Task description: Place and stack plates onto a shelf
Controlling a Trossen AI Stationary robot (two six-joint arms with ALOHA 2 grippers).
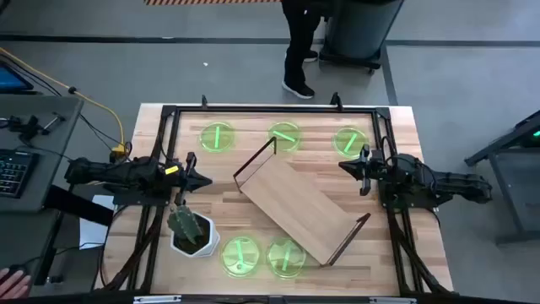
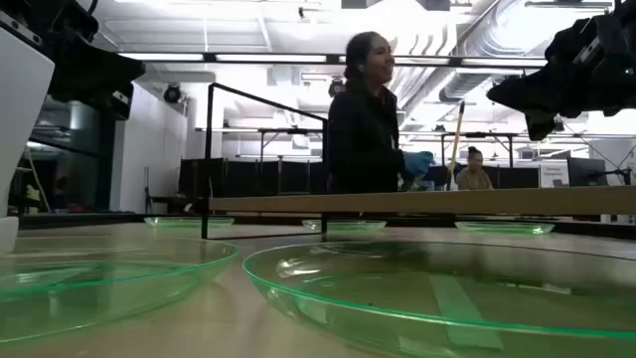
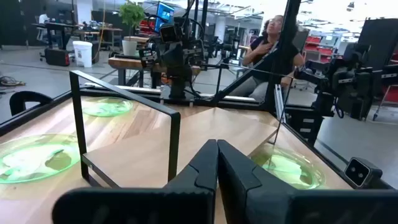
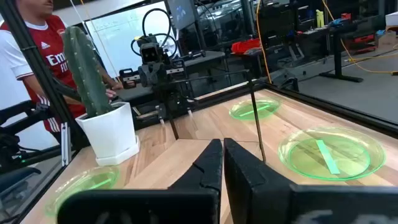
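Observation:
The shelf (image 1: 299,205) lies slantwise mid-table, a light-wood board with black wire frames (image 1: 256,160) at both short ends. Three green plates rest flat along the far edge (image 1: 218,137), (image 1: 284,135), (image 1: 348,140). Two more plates rest by the near edge (image 1: 242,253), (image 1: 285,256). My left gripper (image 1: 202,180) hovers shut to the left of the shelf, and its wrist view shows the shut fingers (image 3: 217,158) facing the wire frame (image 3: 124,102). My right gripper (image 1: 344,167) hovers shut off the shelf's right side (image 4: 222,155), near the far-right plate.
A cactus in a white pot (image 1: 190,230) stands near the left front, close under my left arm. A black tube frame (image 1: 270,110) runs around the tabletop. A person (image 1: 297,51) stands beyond the far edge. Bare wood shows between the shelf and the far plates.

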